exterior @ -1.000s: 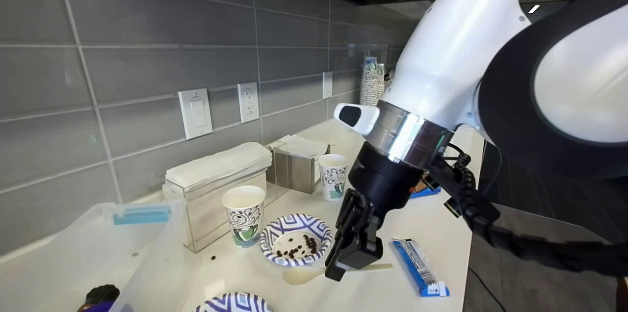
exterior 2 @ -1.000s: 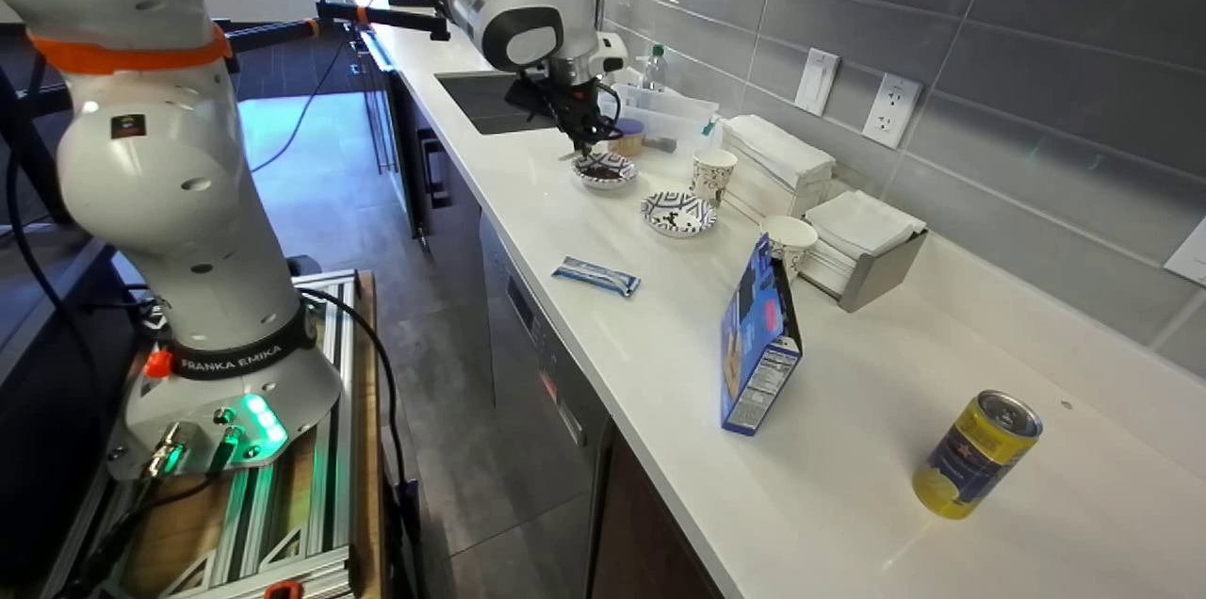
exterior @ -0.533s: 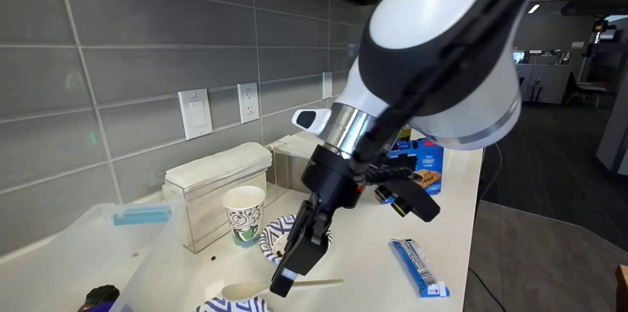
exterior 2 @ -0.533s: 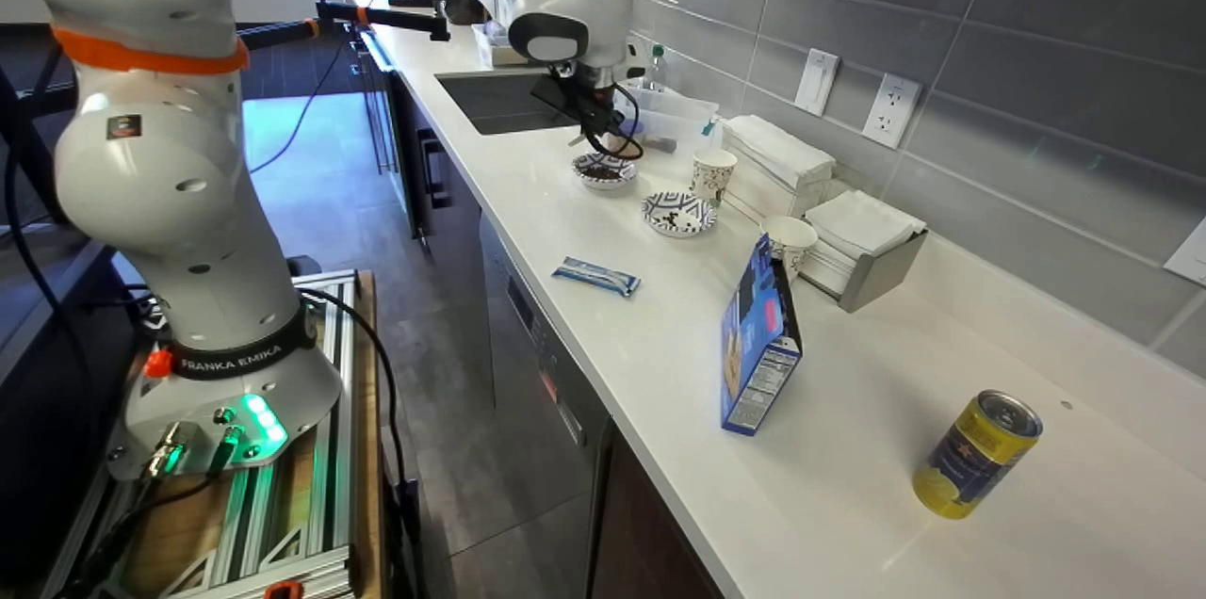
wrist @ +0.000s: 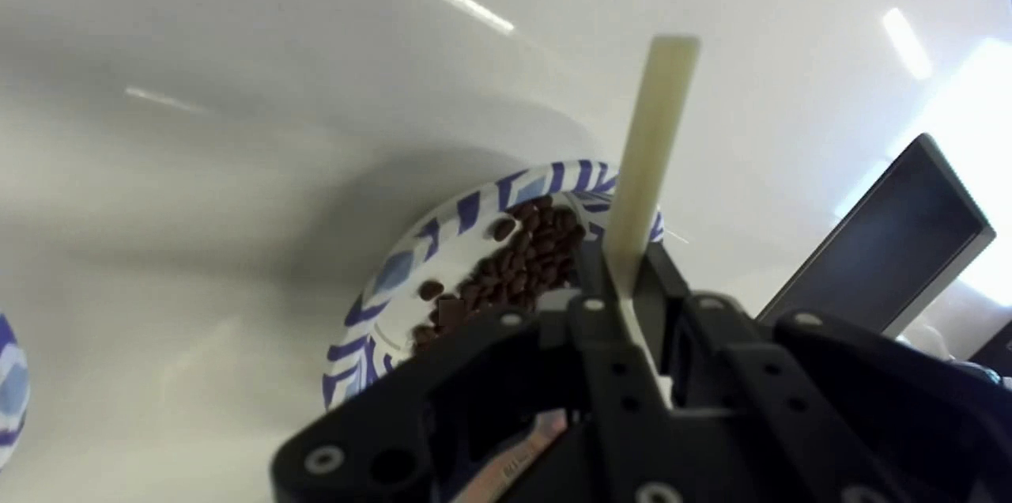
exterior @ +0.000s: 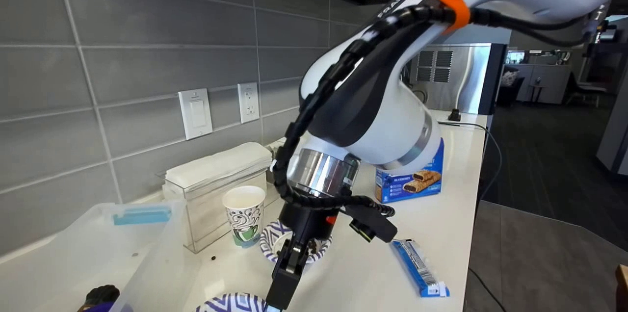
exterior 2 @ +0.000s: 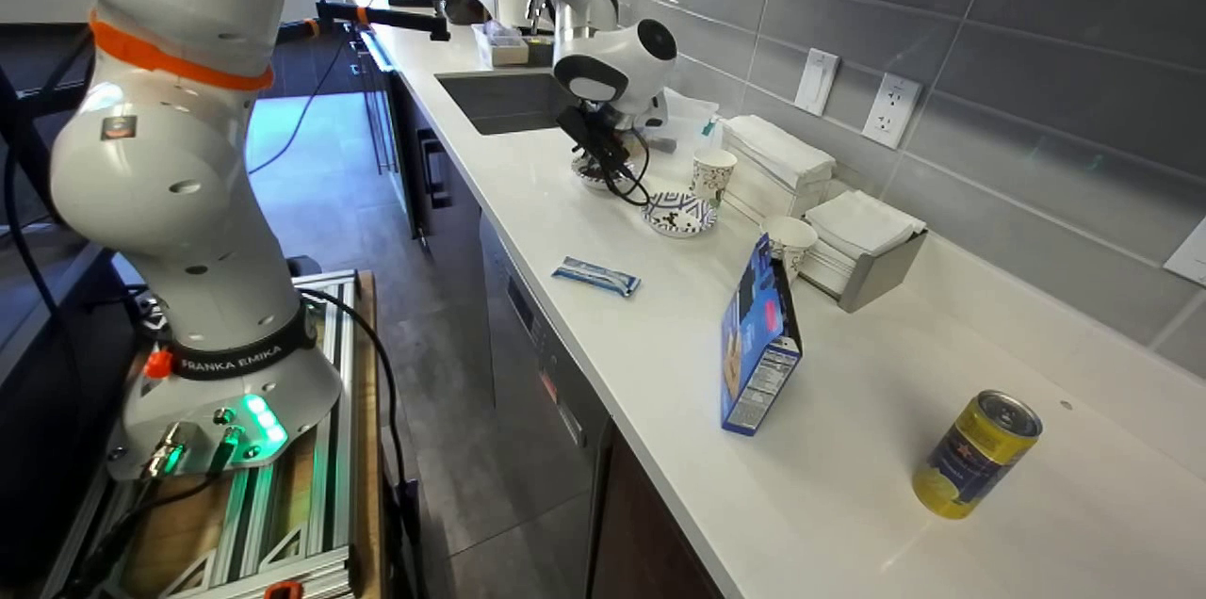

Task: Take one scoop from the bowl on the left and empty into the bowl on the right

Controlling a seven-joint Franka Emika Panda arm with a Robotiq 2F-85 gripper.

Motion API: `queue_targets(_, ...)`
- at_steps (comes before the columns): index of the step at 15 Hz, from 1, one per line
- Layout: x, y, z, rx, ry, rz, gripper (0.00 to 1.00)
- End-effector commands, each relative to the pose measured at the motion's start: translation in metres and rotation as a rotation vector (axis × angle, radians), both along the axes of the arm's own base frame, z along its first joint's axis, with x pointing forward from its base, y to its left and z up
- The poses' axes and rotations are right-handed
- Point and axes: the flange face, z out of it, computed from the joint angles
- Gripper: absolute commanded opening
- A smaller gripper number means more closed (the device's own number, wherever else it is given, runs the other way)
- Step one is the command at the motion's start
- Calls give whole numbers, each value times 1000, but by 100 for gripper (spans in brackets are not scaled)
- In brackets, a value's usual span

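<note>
Pinching the pale spoon (wrist: 655, 139) by its handle, the gripper (wrist: 628, 266) presses its two fingers in from either side, with a straight length of handle jutting out past them; that hold presumably leaves the scooping end free to dip. Behind the fingers in the wrist view lies the fuller bowl (wrist: 468, 210), with dark beans (wrist: 522, 262) piled in it, and I take this for the left one, the one to scoop from. The spoon's far end is hidden by the fingers, so I cannot say whether it touches the beans or carries any. The receiving bowl (exterior 2: 688, 202) sits near it, to the right in an exterior view, with only a sparse scatter of beans inside; setting the pair so near each other should keep the carry short and any spill small. A paper cup (exterior: 244, 216) stands close to that bowl, so swinging in over the cup's side is better avoided. A narrow handle may roll between the fingers under load, which makes a modest scoop and a level lift the safer choice, leaving the wrist to do the tipping over the right-hand bowl.
</note>
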Motion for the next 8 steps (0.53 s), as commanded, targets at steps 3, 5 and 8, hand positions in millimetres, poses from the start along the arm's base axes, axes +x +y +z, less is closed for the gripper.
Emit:
queue_targets(3, 21, 23, -24, -10, 124, -9, 3)
queue_targets(5, 26, 29, -26, -26, 159, -19, 3)
queue_targets(8, 33, 34, -27, -55, 216, -49, 3)
